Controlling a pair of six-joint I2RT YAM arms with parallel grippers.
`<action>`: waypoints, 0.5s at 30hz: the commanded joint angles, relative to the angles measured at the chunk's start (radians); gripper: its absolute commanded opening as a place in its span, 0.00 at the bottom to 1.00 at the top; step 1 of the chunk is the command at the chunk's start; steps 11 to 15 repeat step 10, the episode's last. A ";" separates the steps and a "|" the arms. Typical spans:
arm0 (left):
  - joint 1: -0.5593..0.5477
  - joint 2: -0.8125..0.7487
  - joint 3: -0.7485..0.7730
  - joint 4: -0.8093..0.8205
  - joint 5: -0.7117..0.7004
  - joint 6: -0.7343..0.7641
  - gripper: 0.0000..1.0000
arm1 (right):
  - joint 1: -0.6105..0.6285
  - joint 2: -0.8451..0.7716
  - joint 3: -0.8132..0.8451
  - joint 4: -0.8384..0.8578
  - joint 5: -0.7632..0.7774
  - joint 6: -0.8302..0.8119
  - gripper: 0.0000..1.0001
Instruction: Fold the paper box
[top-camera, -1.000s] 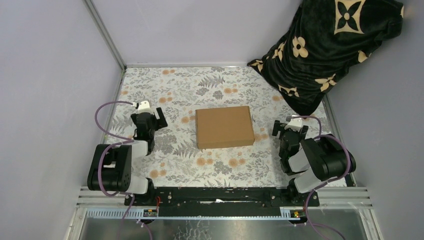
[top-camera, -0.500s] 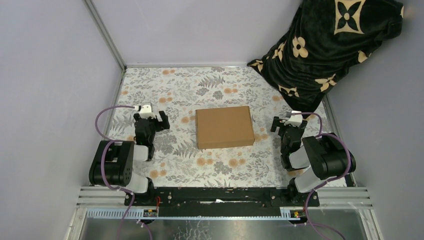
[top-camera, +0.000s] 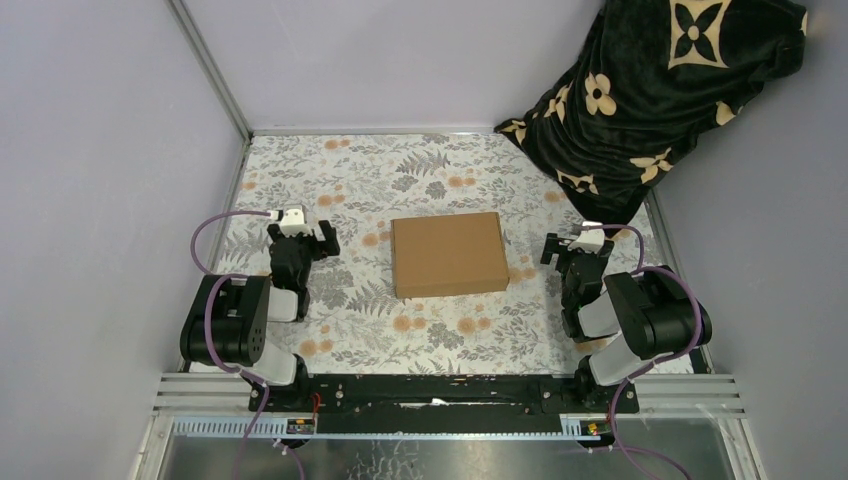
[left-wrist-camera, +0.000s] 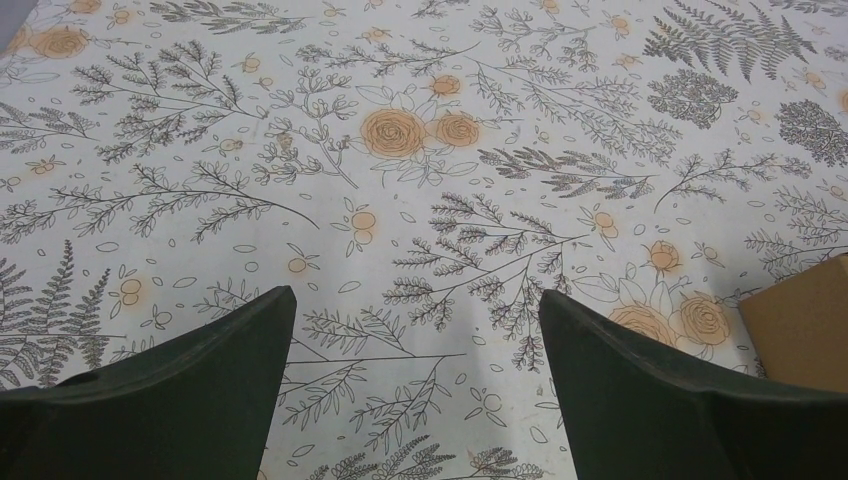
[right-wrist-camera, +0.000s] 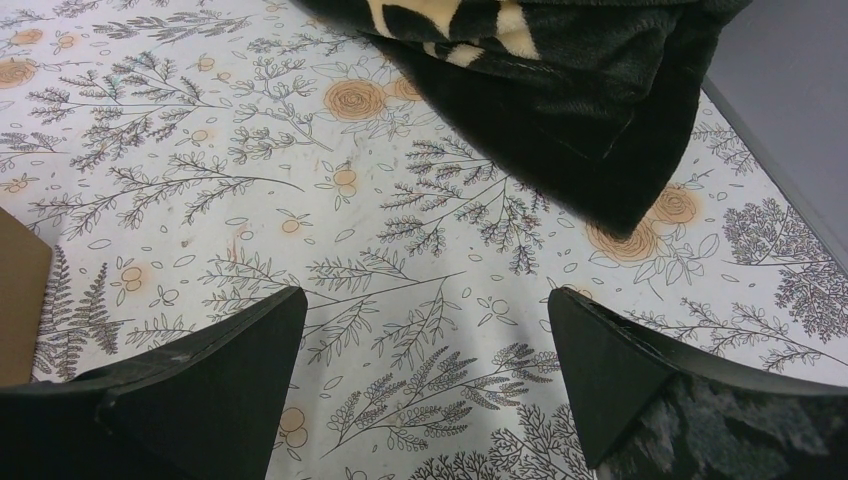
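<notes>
The left gripper (left-wrist-camera: 415, 300) and the right gripper (right-wrist-camera: 425, 295) each hung low with fingers spread wide over the flowered tablecloth (top-camera: 400, 160), either side of the paper box (top-camera: 448, 254), which lay closed and flat between them, touching neither, a black blanket (top-camera: 650, 90) heaped in the far right corner.

surface: floral-patterned table (top-camera: 340, 170) | centre: paper box (top-camera: 449, 254) lying flat | far-right corner: black flowered blanket (top-camera: 650, 110) heaped
</notes>
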 joint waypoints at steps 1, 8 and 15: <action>-0.002 -0.001 0.003 0.089 -0.023 0.033 0.99 | -0.004 -0.005 0.022 0.050 -0.002 -0.007 1.00; -0.002 -0.001 0.004 0.089 -0.023 0.033 0.99 | -0.008 -0.013 0.052 -0.025 -0.008 -0.002 0.99; -0.002 -0.001 0.003 0.089 -0.023 0.032 0.99 | -0.007 -0.006 0.046 0.000 -0.004 -0.003 1.00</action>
